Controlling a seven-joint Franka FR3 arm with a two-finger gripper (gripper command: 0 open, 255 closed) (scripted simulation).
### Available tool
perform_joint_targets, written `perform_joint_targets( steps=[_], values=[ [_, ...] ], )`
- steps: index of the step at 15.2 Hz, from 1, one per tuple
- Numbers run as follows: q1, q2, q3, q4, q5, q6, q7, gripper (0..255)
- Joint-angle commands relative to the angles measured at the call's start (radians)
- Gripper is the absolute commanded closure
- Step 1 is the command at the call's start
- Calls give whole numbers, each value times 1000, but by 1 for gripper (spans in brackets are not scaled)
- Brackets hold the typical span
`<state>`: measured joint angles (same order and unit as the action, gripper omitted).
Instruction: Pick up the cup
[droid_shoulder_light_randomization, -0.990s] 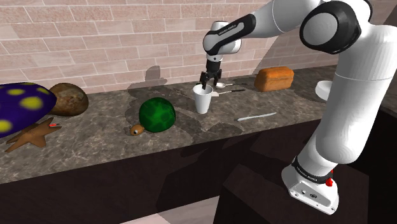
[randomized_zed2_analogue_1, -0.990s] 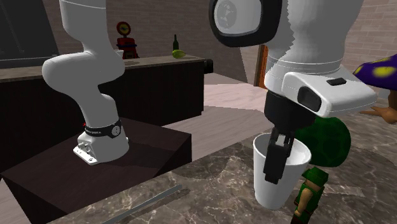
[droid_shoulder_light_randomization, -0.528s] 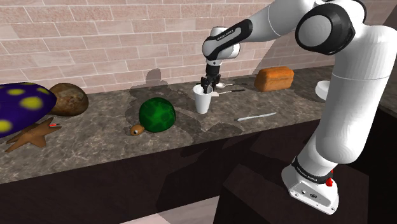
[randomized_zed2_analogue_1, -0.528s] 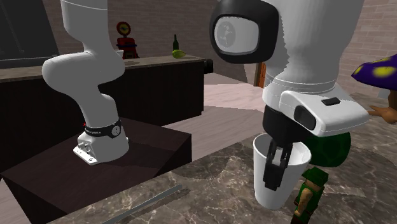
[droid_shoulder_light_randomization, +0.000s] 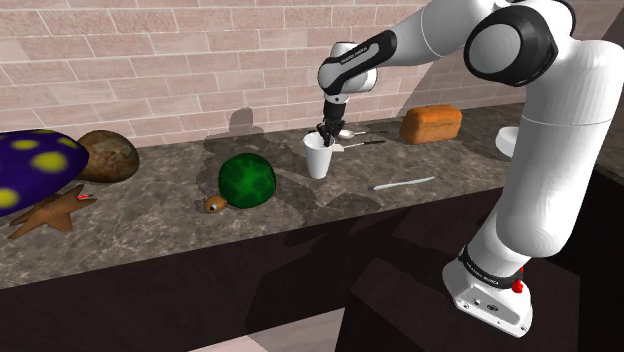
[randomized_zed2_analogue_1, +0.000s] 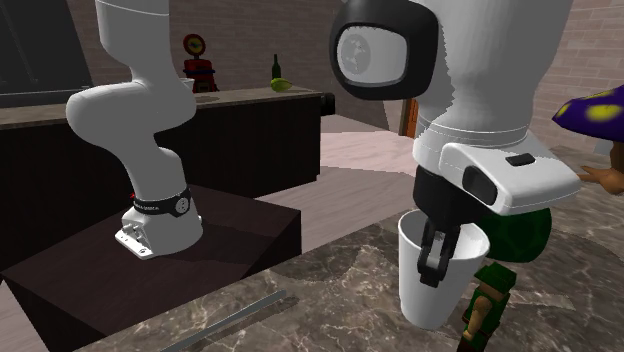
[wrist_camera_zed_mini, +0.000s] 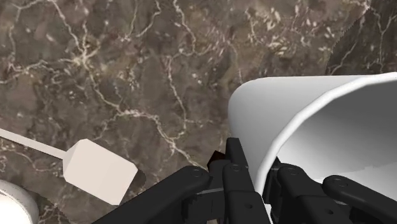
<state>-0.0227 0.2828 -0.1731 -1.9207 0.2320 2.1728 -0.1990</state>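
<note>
White, plain, tapered cup (droid_shoulder_light_randomization: 317, 163), upright

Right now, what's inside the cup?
One finger of the gripper is inside the cup, the other outside, clasping its wall. The inner wall that shows is plain white, with no contents. The bottom is mostly hidden behind the fingers.

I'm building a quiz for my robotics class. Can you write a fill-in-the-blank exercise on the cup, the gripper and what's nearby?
1. The cup stands ___ on the counter.
2. The gripper has one finger inside the cup and the other ___ it.
3. In the shoulder view, the loaf lies to the cup's ___.
Missing words: upright; outside; right.
</note>
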Motion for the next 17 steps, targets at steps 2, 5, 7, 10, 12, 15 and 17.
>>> perform_joint_targets(
  steps=[2,5,7,10,12,15,17],
  values=[
    [0,-7,-1,3,-3,-11,3,255],
    [1,-26,-3,19,-11,-45,12,255],
    [2,-38,-5,31,-16,-68,17,255],
    [3,-54,-7,51,-23,-103,25,255],
    [3,-64,-8,65,-28,-126,31,255],
    [3,-78,-9,88,-34,-162,38,255],
    [3,-83,-10,97,-36,-176,41,255]
  ],
)
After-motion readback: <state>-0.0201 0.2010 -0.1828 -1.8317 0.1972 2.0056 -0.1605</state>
